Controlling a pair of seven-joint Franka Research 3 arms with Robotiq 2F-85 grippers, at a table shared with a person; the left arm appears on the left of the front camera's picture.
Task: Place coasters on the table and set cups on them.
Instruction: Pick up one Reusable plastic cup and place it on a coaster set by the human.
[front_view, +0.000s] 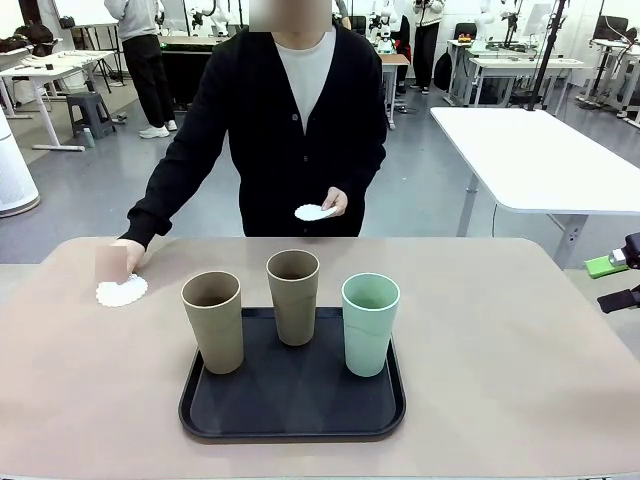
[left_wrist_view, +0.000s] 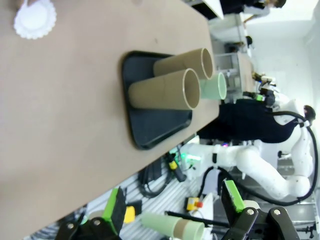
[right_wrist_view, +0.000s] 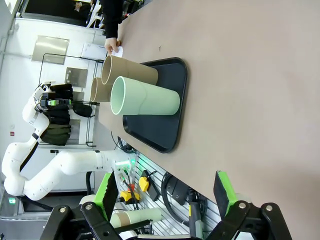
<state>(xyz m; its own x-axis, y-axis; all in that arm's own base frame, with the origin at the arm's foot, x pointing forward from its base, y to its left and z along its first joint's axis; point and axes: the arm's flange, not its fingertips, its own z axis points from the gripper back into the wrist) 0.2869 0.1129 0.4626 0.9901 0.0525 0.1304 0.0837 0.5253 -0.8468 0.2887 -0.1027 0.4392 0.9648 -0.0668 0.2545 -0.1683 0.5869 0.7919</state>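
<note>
Two tan cups (front_view: 213, 320) and a mint cup (front_view: 370, 322) stand upright on the black tray (front_view: 290, 405) mid-tabletop (front_view: 500, 340). One coaster (front_view: 121, 291) lies near the far left edge under the person's hand (front_view: 128, 256). Their other hand (front_view: 336, 202) holds a second coaster (front_view: 313, 212). The left fingers (left_wrist_view: 174, 197) and right fingers (right_wrist_view: 166, 182) gape wide, empty.

Three cups (front_view: 293, 296) — two coasters (front_view: 121, 292) — one tray (front_view: 290, 400)

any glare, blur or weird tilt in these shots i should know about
Front view: even soft light, dull sheen on the black tray, cups sharp. Left wrist view: rolled sideways, background upper right washed out white. Right wrist view: also sideways, mint cup sharp, table evenly lit.
</note>
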